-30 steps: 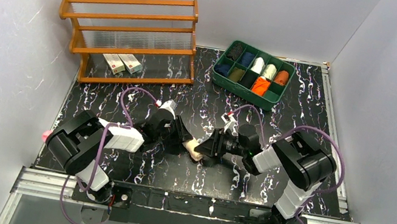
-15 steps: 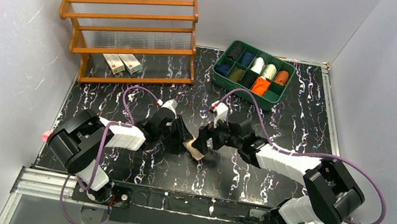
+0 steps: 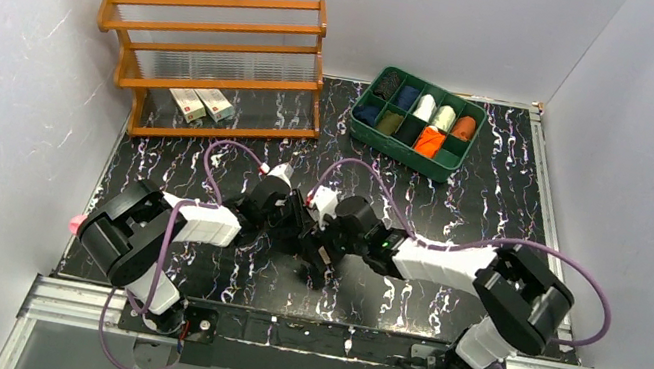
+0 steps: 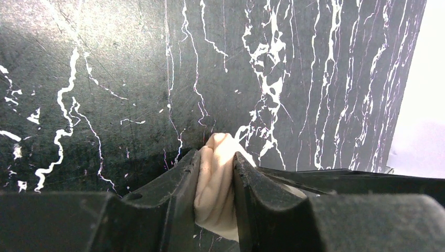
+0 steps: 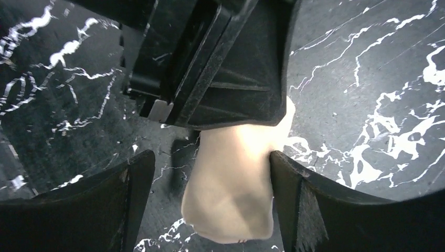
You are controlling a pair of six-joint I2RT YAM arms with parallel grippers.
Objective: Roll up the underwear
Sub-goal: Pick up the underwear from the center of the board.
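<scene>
Top external view: over the last second the right arm has swung from the right side toward frame centre. The right hand [image 3: 320, 247] now sits hard against the left hand [image 3: 298, 223] at the middle of the counter [image 3: 461, 208]. The tan underwear [image 5: 236, 199] lay in plain sight between the two hands a second ago; in this view they now cover it.

Left wrist view: the left hand is closed on a bunched fold of the tan cloth, which is pinched between both fingers with a small tip protruding beyond them.

Right wrist view: the right hand has gone from part closed to wide open. Its fingers stand either side of the cloth bundle that hangs below the left hand. The right-side finger is at the cloth's edge, but nothing is clamped.

Assessment: the right hand appears placed to take a fresh hold while the left keeps the fold together. The tan piece is bundled, and its roll is not confirmed complete.

The orange underwear [image 3: 428, 141] lies in a front compartment of the green tray [image 3: 403, 159], upper right of frame, well apart from both hands.
</scene>
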